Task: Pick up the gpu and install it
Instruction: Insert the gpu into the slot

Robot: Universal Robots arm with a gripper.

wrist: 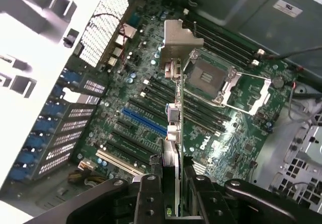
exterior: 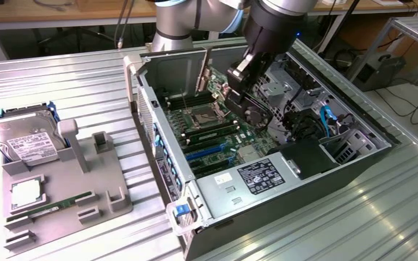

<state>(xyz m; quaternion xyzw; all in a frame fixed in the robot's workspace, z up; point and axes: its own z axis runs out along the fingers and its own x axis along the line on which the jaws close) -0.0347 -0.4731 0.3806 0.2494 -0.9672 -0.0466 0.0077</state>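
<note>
My gripper (exterior: 239,73) hangs over the open computer case (exterior: 145,103), shut on the gpu (exterior: 253,111), a dark card with a round black fan that hangs down inside the case above the motherboard (exterior: 213,128). In the wrist view the gpu (wrist: 173,113) is seen edge-on, running away from my gripper (wrist: 172,189), with its silver end bracket (wrist: 179,38) at the far end. It hovers over the motherboard (wrist: 241,108), near the row of black slots and the blue slot (wrist: 143,121). I cannot tell whether its edge touches a slot.
On the exterior view's left, a grey holder (exterior: 115,202) carries a silver hard drive (exterior: 24,138), a processor (exterior: 26,191) and a green memory stick (exterior: 49,205). Inside the case are the labelled power supply (exterior: 263,175), a drive cage (exterior: 350,147) and cables (exterior: 325,122).
</note>
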